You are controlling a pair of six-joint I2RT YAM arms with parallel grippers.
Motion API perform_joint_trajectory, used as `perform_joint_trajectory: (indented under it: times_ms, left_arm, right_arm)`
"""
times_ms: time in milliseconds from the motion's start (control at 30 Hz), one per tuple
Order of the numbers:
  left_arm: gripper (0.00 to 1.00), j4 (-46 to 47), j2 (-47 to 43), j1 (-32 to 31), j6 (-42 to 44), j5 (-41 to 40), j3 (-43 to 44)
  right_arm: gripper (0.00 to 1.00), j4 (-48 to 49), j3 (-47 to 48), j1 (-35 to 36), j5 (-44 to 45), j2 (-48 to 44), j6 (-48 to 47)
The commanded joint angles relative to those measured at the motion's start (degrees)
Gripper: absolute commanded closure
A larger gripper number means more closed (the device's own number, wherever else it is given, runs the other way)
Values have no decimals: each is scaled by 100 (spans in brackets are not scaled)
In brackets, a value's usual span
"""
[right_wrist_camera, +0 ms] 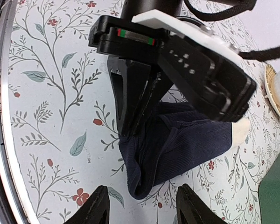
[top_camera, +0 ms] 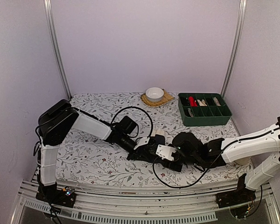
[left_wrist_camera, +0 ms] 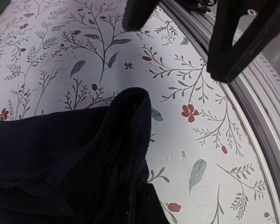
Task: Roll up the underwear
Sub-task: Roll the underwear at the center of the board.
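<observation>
One dark navy ribbed underwear [right_wrist_camera: 186, 149] lies bunched on the flowered table cover. In the right wrist view my left gripper [right_wrist_camera: 129, 130] comes in from above, shut, with the cloth's folded near edge pinched between its black fingers. The left wrist view shows the same underwear [left_wrist_camera: 60, 158] filling the lower left, and the left fingertips show in front of it. My right gripper [right_wrist_camera: 142, 207] hovers open just off the cloth's rounded end. Its two fingers [right_wrist_camera: 97, 205] stand on either side of that end without touching it. From above, both arms meet at the table's front centre and hide most of the cloth.
A white bowl [top_camera: 154, 93] on a woven mat sits at the back centre. A green divided tray [top_camera: 204, 109] holding small items stands at the back right. A small cream object [right_wrist_camera: 240, 133] lies at the cloth's far end. The metal front rail [left_wrist_camera: 266, 107] runs close by.
</observation>
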Motion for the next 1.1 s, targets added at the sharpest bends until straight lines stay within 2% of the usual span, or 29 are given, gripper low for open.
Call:
perform_joint_trajectory:
  times_ms: [0, 267, 700, 767, 933, 1067]
  left_arm:
    - [100, -1493, 533, 166, -506, -116, 177]
    - [100, -2163, 1025, 299, -882, 151, 837]
    - [100, -2258, 1255, 489, -1207, 483, 1082]
    - [100, -2290, 1273, 498, -1214, 523, 1106]
    - [100, -2349, 1273, 527, -1176, 608, 1132]
    - [100, -2325, 1198, 525, -1095, 667, 1078]
  right_arm:
    - [50, 759, 89, 280, 789, 487, -509]
    - [52, 1028, 387, 483, 1048, 1409, -1100]
    - [63, 1060, 626, 541, 1593, 2210, -1272]
    - [67, 1021, 660, 539, 1689, 2290, -1275]
    - [85, 981, 695, 535, 1848, 2391, -1190]
    - [90, 738, 792, 420, 1641, 2406, -1024]
